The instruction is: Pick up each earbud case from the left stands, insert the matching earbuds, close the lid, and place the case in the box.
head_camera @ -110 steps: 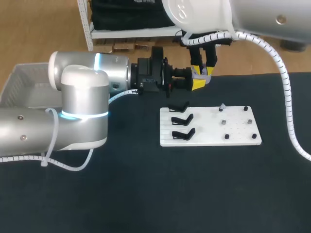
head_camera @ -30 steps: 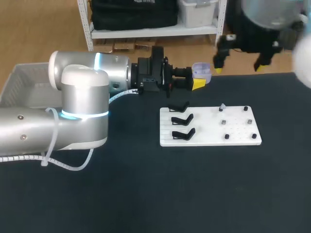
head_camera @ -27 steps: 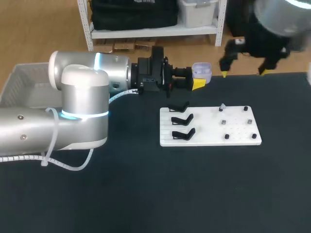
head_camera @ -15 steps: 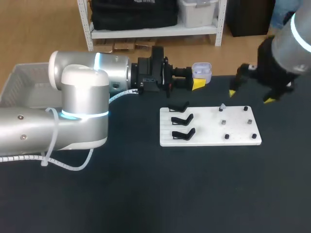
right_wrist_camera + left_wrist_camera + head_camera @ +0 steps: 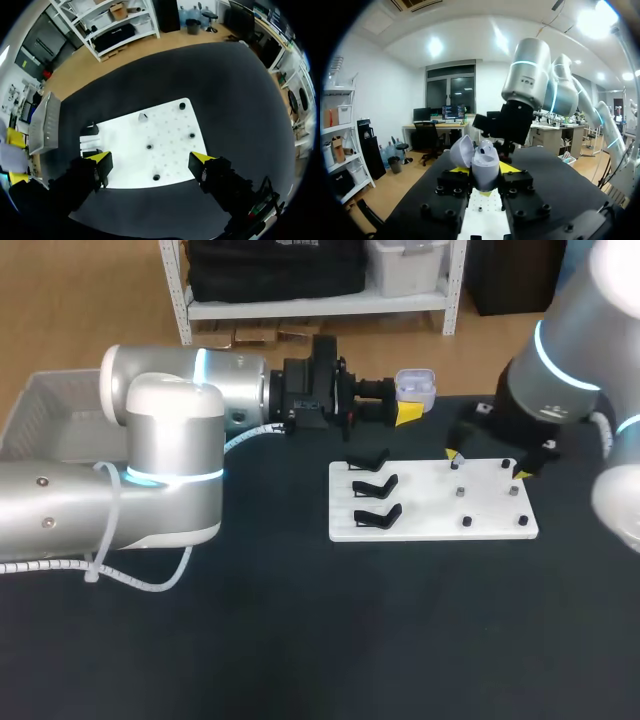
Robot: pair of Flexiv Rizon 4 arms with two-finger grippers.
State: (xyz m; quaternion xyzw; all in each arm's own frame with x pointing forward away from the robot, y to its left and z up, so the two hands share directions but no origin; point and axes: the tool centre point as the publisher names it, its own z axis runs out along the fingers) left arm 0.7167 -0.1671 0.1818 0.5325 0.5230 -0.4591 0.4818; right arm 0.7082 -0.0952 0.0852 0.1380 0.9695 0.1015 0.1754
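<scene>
A lavender earbud case, lid up, is held over the table's far edge with my left gripper shut on it. In the left wrist view the case stands between the fingers, and my right arm is just ahead. My right gripper hangs open above the right half of the white board. From its wrist view the right gripper straddles the board with nothing between its fingers. A small pale earbud sits on a peg at the board's far edge, also seen as the earbud.
Three black stands at the board's left side are bare. Several black pegs dot its right half. A grey plastic basket sits at the table's far left.
My right arm has swung down from the far right to just above the board's right half, its gripper now open. My left arm and the case have not moved.
</scene>
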